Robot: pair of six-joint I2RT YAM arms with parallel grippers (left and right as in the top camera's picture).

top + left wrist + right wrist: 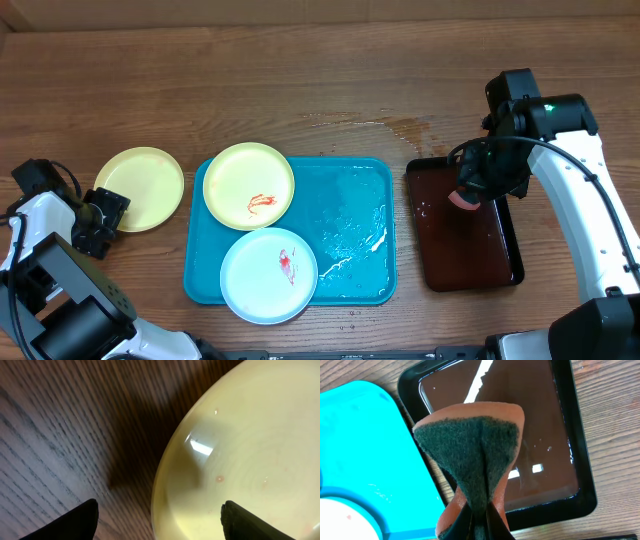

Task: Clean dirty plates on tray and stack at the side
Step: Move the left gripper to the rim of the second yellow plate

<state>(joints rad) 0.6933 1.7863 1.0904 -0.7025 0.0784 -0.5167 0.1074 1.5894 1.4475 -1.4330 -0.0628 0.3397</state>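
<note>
A clean pale yellow-green plate (140,188) lies on the table left of the turquoise tray (360,230). On the tray lie a yellow-green plate (249,185) with a red smear and a pale blue-white plate (268,275) with a red smear. My left gripper (105,212) is open astride the left plate's rim (165,480). My right gripper (470,185) is shut on an orange sponge with a dark green scrub face (472,455), held over the dark reddish-brown tray (462,235).
The turquoise tray's right half is wet, with water streaks. The brown tray (575,460) with black rim holds water. Water drops lie on the wood (400,125) behind the trays.
</note>
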